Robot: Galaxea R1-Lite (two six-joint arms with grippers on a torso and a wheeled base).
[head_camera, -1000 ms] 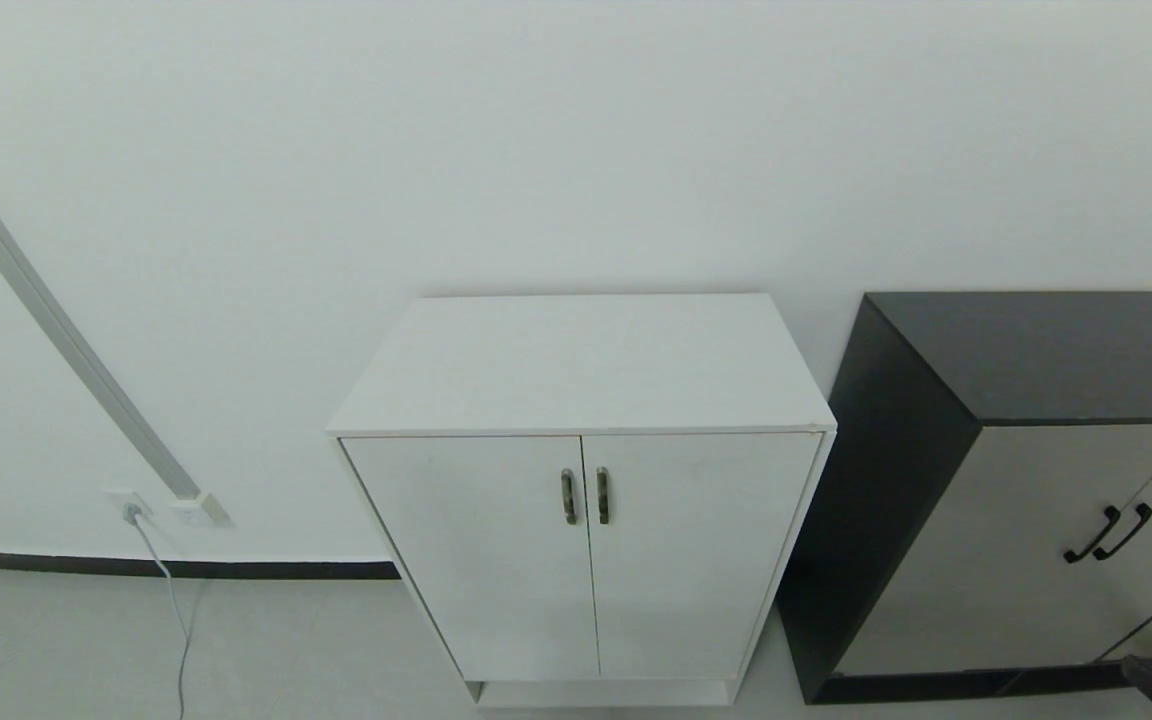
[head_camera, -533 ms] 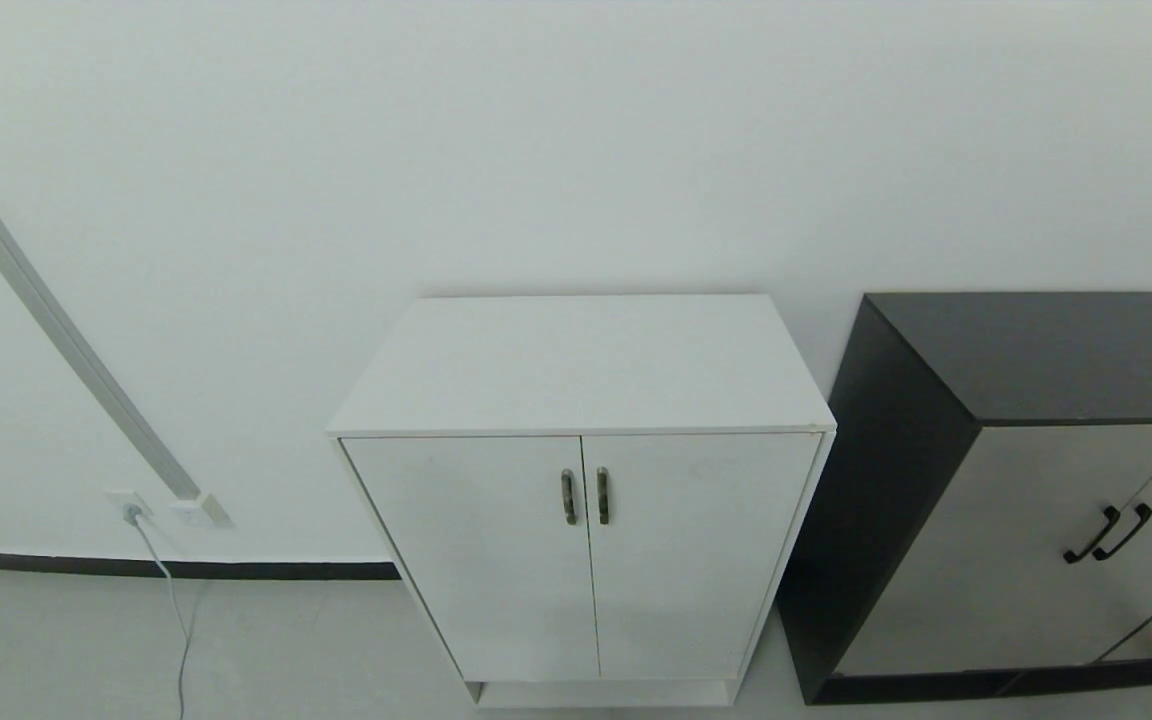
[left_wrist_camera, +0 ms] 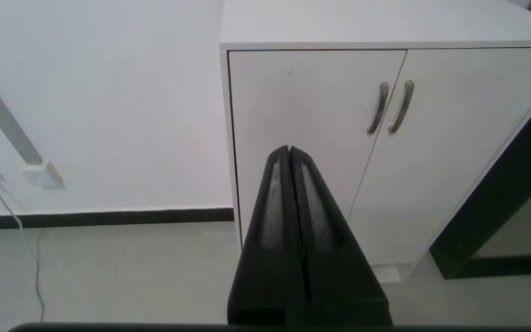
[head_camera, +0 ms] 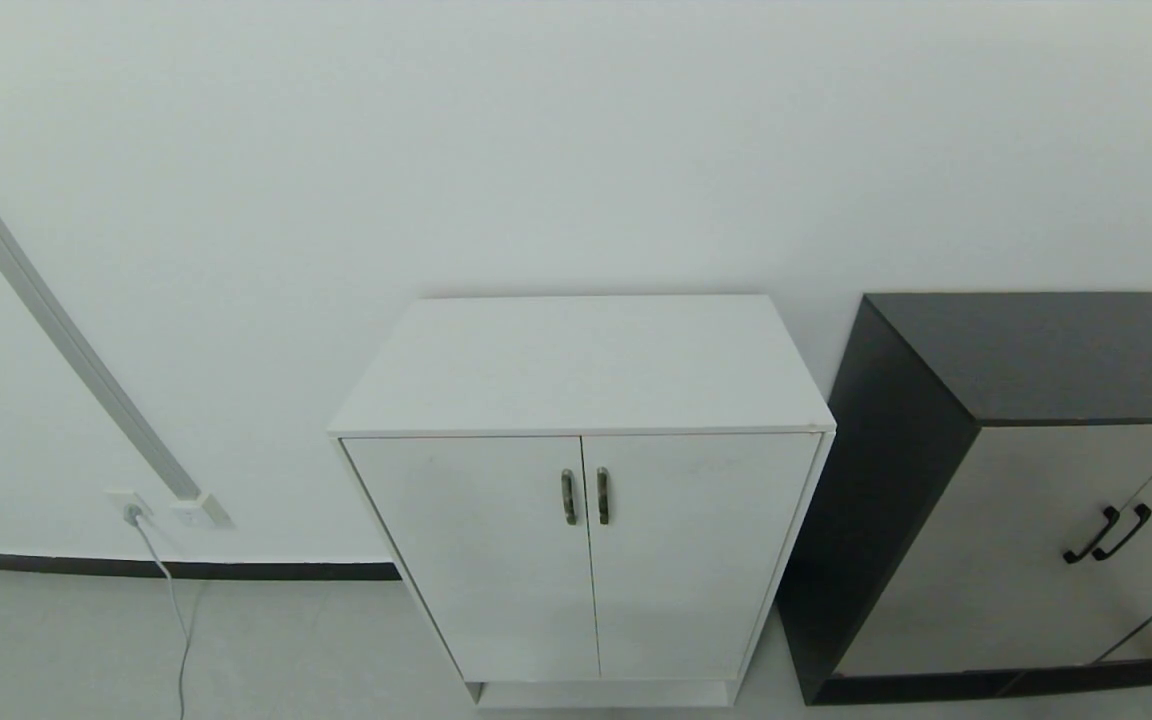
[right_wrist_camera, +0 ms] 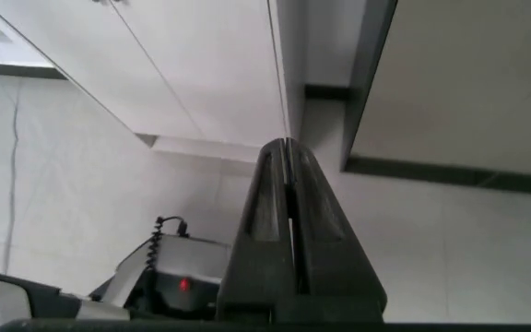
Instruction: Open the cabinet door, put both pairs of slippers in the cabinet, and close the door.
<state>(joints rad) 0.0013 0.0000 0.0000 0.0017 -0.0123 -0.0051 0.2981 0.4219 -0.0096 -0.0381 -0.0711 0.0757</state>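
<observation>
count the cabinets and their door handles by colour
white cabinet: 1
black cabinet: 1
dull metal handles on the white cabinet: 2
black handles on the black cabinet: 2
total: 6

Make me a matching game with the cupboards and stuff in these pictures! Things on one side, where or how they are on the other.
Things:
1. white two-door cabinet
2. black cabinet with pale doors
3. thin grey cable
4. left gripper

Clues:
A. shut, holding nothing
B. plugged into the white wall socket
C. in the middle, doors closed
D. at the robot's right

Pairs: 1-C, 2-D, 3-B, 4-A
</observation>
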